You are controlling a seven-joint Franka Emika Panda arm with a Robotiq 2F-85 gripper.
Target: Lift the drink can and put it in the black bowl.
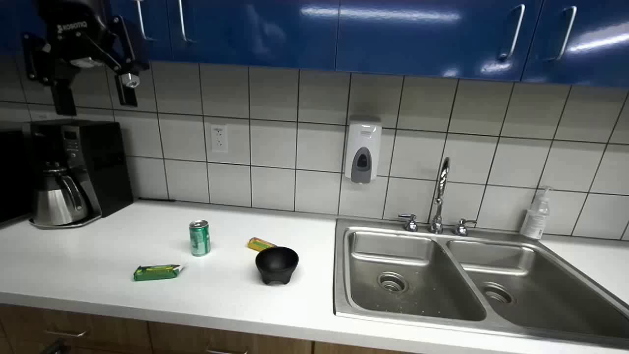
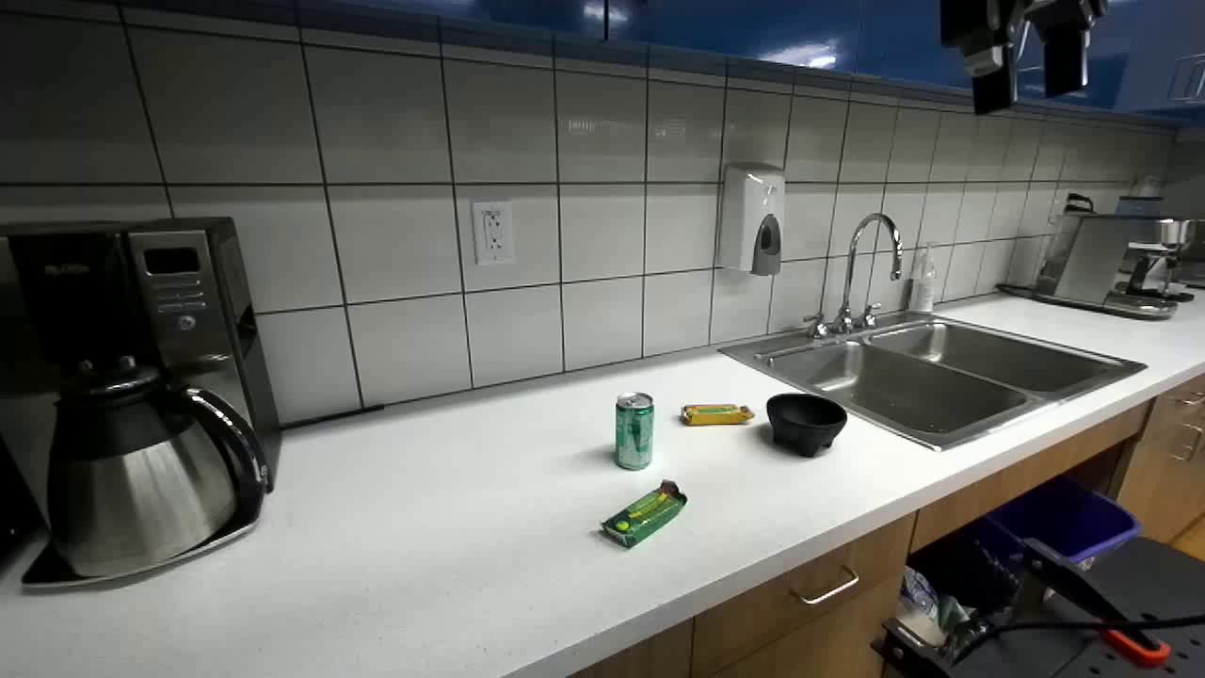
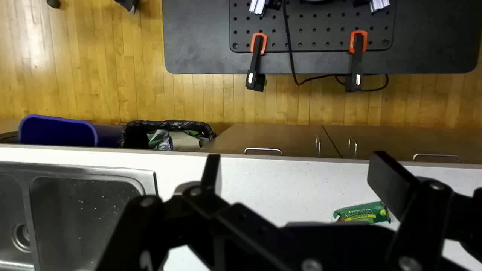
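1. On the counter (image 1: 98, 255), in both exterior views, the can (image 1: 199, 240) stands right of the coffee maker (image 1: 98, 162).
2. A packet (image 1: 156, 273) lies before the can.
3. The bowl (image 1: 276, 265) sits between the can and the sink (image 1: 342, 275).
4. Another packet (image 2: 715, 415) lies just behind and left of the bowl, apparently apart from it.
5. The tap (image 1: 440, 194) rises at the sink's back edge, a soap bottle (image 1: 535, 220) to its right.
6. A dispenser (image 1: 362, 147) hangs on the wall (image 1: 275, 147) above the sink's left end.
7. The gripper (image 1: 96, 102) hangs high over the counter, well apart from the can.

The gripper (image 1: 96, 101) is black, with white ROBOTIQ lettering (image 1: 72, 26) above the fingers (image 1: 64, 101). A silvery fitting (image 1: 130, 80) tops one finger
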